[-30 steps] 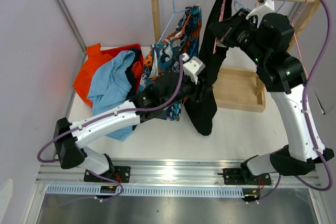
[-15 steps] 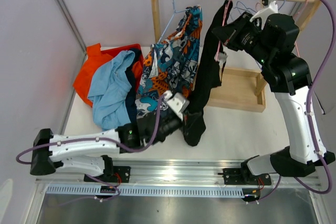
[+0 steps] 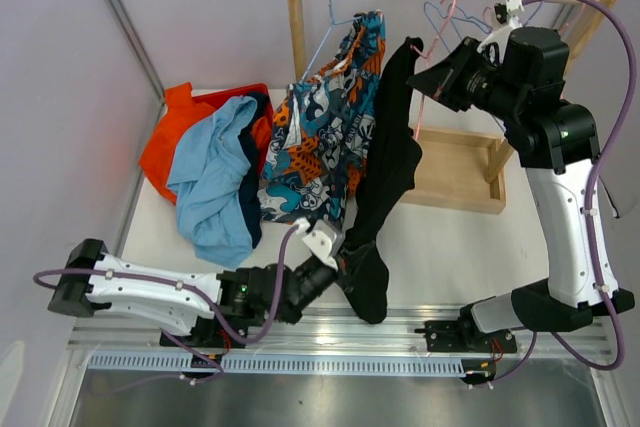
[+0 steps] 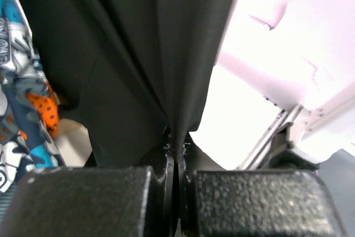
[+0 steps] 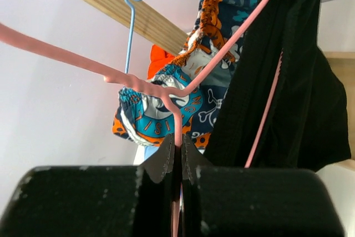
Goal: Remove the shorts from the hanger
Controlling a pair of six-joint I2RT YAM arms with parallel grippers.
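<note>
top view: black shorts (image 3: pixel 388 162) run taut from the pink hanger (image 3: pixel 437 19) down to the left gripper (image 3: pixel 340 259), its tips buried in fabric; the right gripper (image 3: pixel 428 75) is plain to see at the pink hanger. left wrist: jaws pinched tight on the shorts' hem. right wrist: jaws clamped on the hanger wire, shorts cut off above. white table (image 3: pixel 450 247), pale walls (image 3: pixel 200 17).

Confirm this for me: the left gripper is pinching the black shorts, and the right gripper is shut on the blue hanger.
Not quite. The right gripper is shut on the pink hanger, not the blue hanger, which it does not touch; the right wrist view shows the pink wire clamped between its fingers. The rest holds: the left gripper is pinching the black shorts.
</note>
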